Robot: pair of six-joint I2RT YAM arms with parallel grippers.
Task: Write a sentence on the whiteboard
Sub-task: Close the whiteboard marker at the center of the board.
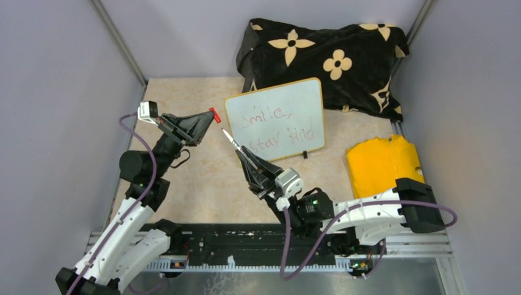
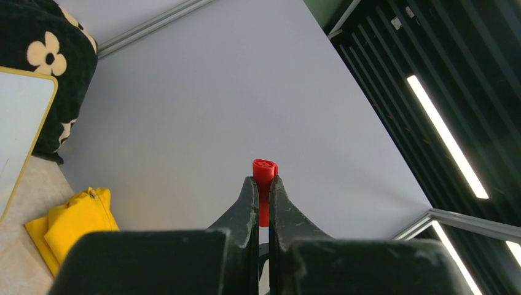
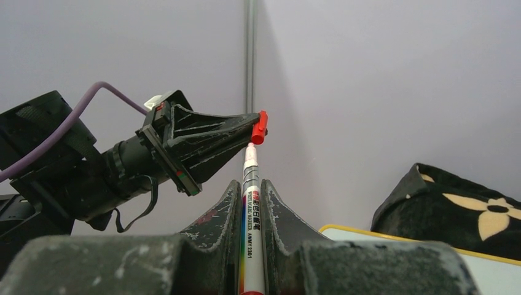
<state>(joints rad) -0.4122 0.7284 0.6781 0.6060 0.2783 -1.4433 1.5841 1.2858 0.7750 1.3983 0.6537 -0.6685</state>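
The whiteboard (image 1: 276,118) leans tilted against the black flower cloth; its yellow-framed corner shows in the left wrist view (image 2: 21,123) and the right wrist view (image 3: 393,236). The sentence (image 1: 279,126) in thin red letters reads "Smile, stay kind" in two lines. My left gripper (image 1: 212,115) (image 2: 264,178) is shut on a red marker cap (image 1: 214,114) (image 2: 265,178) (image 3: 259,127), held left of the board. My right gripper (image 1: 244,150) (image 3: 252,184) is shut on the white marker (image 1: 233,142) (image 3: 251,227). The marker's tip points up-left, just below the cap.
A black cloth with cream flowers (image 1: 332,58) lies bunched at the back behind the board. A yellow cloth (image 1: 382,161) (image 2: 74,224) lies at the right. Grey walls close in on three sides, and a black rail (image 1: 246,239) crosses the near edge.
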